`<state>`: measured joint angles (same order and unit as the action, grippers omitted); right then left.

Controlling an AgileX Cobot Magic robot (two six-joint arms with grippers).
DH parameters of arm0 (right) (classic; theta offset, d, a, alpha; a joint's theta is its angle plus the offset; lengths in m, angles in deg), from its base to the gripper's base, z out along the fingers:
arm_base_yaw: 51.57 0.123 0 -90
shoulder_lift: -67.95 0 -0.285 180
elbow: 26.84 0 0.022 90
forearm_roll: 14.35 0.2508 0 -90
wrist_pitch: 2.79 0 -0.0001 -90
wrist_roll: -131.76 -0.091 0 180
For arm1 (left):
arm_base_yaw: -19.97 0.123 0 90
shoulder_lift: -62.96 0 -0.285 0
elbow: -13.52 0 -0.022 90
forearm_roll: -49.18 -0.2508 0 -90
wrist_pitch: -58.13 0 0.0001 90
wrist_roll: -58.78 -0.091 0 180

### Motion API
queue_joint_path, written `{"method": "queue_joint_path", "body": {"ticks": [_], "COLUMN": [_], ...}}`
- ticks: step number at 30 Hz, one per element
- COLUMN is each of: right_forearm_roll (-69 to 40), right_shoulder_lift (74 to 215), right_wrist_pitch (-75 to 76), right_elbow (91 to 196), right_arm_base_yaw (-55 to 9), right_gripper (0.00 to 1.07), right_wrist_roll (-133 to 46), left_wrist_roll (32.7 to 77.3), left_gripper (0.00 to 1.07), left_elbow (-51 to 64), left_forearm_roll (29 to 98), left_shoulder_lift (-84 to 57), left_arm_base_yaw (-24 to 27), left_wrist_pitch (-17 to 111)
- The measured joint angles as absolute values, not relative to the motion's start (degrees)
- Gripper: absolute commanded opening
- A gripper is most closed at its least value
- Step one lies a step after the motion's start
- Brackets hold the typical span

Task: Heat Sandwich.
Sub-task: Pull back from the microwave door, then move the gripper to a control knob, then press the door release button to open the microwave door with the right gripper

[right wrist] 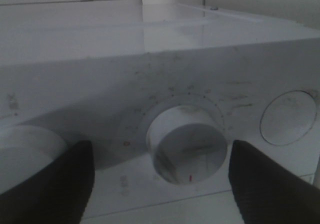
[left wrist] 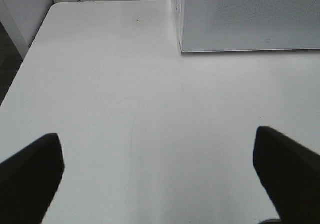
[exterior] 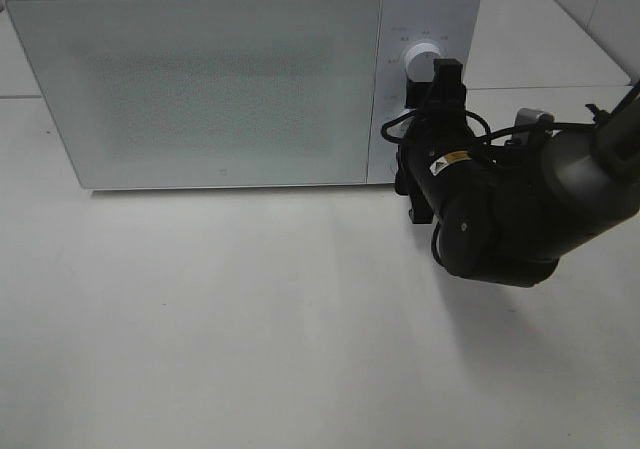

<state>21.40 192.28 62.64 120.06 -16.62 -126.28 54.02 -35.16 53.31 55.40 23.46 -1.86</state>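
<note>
Both jaws stand released; right jaws flank the microwave (exterior: 200,79) dial (right wrist: 187,144); left jaws over the table (left wrist: 150,109).

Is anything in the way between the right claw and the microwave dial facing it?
Nothing visible. The right gripper stands open, a finger on each side of the middle dial. The microwave door is shut; no sandwich shows.

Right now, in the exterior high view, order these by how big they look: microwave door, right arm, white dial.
Largest to smallest:
1. microwave door
2. right arm, though it sits nearer the camera, which flatters its size
3. white dial, clearly the smallest
</note>
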Motion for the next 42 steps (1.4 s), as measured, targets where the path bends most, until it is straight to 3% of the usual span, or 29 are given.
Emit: {"method": "queue_joint_path", "body": {"ticks": [19,42], "right_forearm_roll": [7.48,1.52], "right_shoulder_lift": [180.88,161.51], "right_wrist_pitch": [47.40,-11.56], "right_elbow": [109.75,114.05], "right_arm_base_yaw": [-16.62,-16.62], "right_gripper": [0.76,0.76], "right_wrist_roll": [-118.08,-57.98], "left_wrist_roll": [54.02,54.02], "left_gripper": [0.98,0.98], "left_elbow": [-35.16,-35.16], "left_forearm_roll": [53.31,53.31], "left_shoulder_lift": [55.40,55.40], "left_arm_base_yaw": [23.46,23.46], "left_wrist_pitch": [-1.86,-1.86]}}
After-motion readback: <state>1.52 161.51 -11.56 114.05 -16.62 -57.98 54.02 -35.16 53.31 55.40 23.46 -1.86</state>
